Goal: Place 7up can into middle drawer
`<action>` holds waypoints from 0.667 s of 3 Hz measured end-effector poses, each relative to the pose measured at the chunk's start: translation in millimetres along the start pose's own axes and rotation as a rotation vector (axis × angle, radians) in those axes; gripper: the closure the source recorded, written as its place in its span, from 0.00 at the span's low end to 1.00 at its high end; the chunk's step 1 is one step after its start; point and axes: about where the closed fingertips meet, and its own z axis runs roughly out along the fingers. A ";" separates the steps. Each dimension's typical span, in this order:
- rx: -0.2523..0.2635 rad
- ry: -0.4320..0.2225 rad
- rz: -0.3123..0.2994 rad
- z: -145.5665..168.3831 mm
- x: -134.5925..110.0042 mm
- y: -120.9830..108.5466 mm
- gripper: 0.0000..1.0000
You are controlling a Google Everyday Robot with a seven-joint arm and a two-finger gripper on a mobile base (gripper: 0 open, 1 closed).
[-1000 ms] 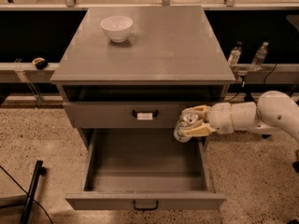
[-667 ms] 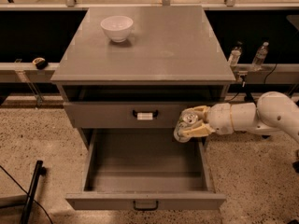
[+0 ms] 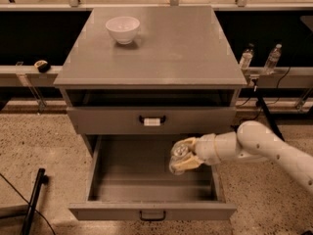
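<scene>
My gripper point(image 3: 185, 156) reaches in from the right on a white arm and is shut on the 7up can point(image 3: 177, 159). The can is pale silvery-green, and its shiny top faces up towards the camera. It hangs over the right part of the tray of the open middle drawer point(image 3: 127, 177), inside the drawer's outline. I cannot tell whether it touches the floor of the tray. The drawer is pulled far out, with its dark handle point(image 3: 152, 215) on the front at the bottom.
Above it is a shut grey drawer whose handle has a white tag point(image 3: 152, 121). A white bowl point(image 3: 122, 29) stands on the cabinet top. Two clear plastic bottles point(image 3: 246, 58) stand on a ledge at the right. A black pole point(image 3: 33, 199) lies on the floor at the left.
My gripper has moved left and down with the can, from beside the tagged drawer's right end to over the open drawer's tray.
</scene>
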 end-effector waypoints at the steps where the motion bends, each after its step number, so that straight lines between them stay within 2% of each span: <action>1: -0.036 0.010 -0.020 40.9 38.2 20.6 1.00; 2: -0.025 0.005 -0.003 75.6 61.5 27.9 0.85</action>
